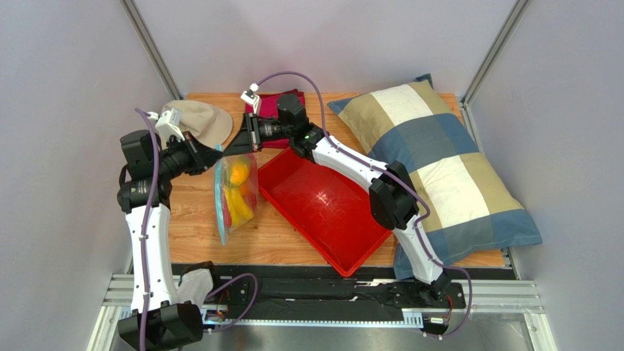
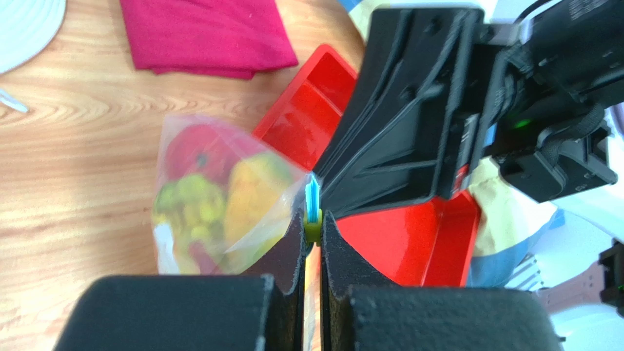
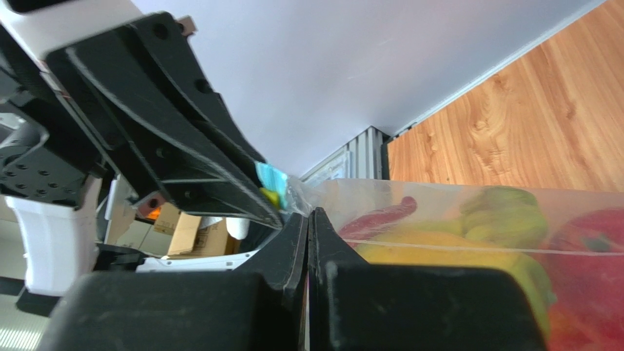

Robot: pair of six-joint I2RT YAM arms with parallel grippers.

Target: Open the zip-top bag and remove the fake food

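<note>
The clear zip-top bag (image 1: pixel 236 199) hangs between both grippers above the wood, left of the tray. Its blue zip strip (image 2: pixel 313 191) runs down the left side. My left gripper (image 2: pixel 313 218) is shut on a yellow-green piece at the strip's end. Facing it almost tip to tip, my right gripper (image 3: pixel 310 213) is shut on the bag's plastic edge just beside the strip. The fake food sits inside the bag. It includes a red chilli (image 3: pixel 381 217), yellow-green bananas (image 3: pixel 505 216), a red apple (image 3: pixel 593 252) and an orange (image 1: pixel 239 173).
A red tray (image 1: pixel 322 212) lies diagonally right of the bag. A large checked pillow (image 1: pixel 439 161) fills the right side. A beige cap (image 1: pixel 198 121) and a folded magenta cloth (image 1: pixel 275 106) lie at the back. Grey walls close in on both sides.
</note>
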